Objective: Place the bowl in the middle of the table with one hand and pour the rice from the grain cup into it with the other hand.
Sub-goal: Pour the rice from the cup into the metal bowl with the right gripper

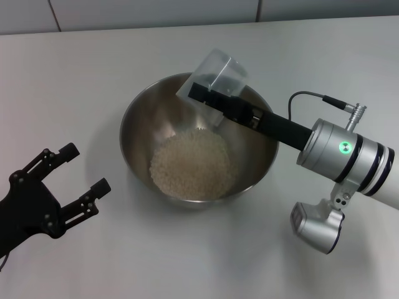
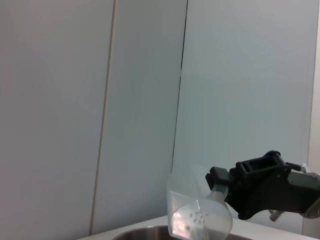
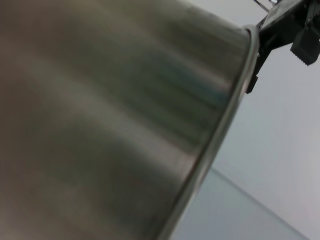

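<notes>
The steel bowl (image 1: 140, 134) stands in the middle of the white table (image 1: 75, 87) with a pale heap of rice (image 1: 192, 163) in its bottom. My right gripper (image 1: 211, 93) is shut on the clear grain cup (image 1: 215, 76), tipped upside down over the bowl's far rim; the cup looks empty. In the left wrist view the cup (image 2: 197, 212) and right gripper (image 2: 220, 192) show above the bowl's rim (image 2: 145, 233). My left gripper (image 1: 84, 177) is open and empty, at the front left, apart from the bowl. The right wrist view shows the bowl's outer wall (image 3: 110, 120) close up.
A tiled wall (image 1: 156, 9) runs behind the table's far edge. The right arm's silver wrist (image 1: 346, 162) hangs over the table to the right of the bowl.
</notes>
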Controlling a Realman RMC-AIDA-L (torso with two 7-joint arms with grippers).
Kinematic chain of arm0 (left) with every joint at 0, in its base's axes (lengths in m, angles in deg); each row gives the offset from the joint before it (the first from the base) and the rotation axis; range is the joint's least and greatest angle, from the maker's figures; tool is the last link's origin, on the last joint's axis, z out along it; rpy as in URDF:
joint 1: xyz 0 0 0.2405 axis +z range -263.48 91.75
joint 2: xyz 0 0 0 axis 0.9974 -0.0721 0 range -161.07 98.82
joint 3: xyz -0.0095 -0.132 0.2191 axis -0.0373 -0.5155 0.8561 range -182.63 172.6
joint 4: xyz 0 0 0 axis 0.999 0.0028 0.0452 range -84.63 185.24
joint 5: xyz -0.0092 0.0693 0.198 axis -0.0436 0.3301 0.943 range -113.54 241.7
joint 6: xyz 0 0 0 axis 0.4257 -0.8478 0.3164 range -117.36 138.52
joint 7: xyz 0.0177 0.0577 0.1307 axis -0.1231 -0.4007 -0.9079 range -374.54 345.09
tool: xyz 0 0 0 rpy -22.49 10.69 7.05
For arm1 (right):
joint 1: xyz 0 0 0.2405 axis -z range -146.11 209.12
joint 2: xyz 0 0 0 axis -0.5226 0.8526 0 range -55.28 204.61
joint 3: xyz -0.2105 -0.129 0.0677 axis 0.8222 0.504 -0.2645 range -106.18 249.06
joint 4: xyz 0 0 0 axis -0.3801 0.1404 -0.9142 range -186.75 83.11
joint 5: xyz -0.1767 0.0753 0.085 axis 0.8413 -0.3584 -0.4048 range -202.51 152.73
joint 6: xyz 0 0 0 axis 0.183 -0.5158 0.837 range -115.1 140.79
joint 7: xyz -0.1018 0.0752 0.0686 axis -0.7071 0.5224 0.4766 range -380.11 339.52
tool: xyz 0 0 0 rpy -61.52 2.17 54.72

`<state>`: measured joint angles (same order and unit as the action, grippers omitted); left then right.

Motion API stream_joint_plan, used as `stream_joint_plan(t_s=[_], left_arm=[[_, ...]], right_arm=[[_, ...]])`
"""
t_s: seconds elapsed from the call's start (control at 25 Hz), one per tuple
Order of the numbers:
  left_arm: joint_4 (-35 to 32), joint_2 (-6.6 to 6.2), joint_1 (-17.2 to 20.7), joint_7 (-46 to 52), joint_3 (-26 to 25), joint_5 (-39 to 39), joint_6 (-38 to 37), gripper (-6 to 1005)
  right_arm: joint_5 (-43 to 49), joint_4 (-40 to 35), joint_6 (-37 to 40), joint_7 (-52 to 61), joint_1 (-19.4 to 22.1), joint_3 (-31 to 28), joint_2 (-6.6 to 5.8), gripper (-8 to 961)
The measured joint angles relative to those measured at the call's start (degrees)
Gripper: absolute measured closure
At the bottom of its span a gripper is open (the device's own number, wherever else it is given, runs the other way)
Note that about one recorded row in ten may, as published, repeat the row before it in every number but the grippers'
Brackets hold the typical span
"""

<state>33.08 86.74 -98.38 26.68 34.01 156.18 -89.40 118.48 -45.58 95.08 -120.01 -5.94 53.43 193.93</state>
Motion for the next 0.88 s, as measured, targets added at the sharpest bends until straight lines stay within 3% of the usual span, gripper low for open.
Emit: stream_joint_plan(t_s=[0.56, 0.88], left_arm=[[0.0, 0.00, 0.1, 0.0, 0.3, 0.0, -0.3, 138], [0.0, 0.00, 0.3, 0.0, 0.4, 0.0, -0.4, 138]], right_arm=[[0.1, 0.5, 0.2, -0.9, 1.0, -0.4, 0.08, 932], [-0.3, 9.2, 1.3, 25.5, 7.0, -7.4, 0.19, 932]])
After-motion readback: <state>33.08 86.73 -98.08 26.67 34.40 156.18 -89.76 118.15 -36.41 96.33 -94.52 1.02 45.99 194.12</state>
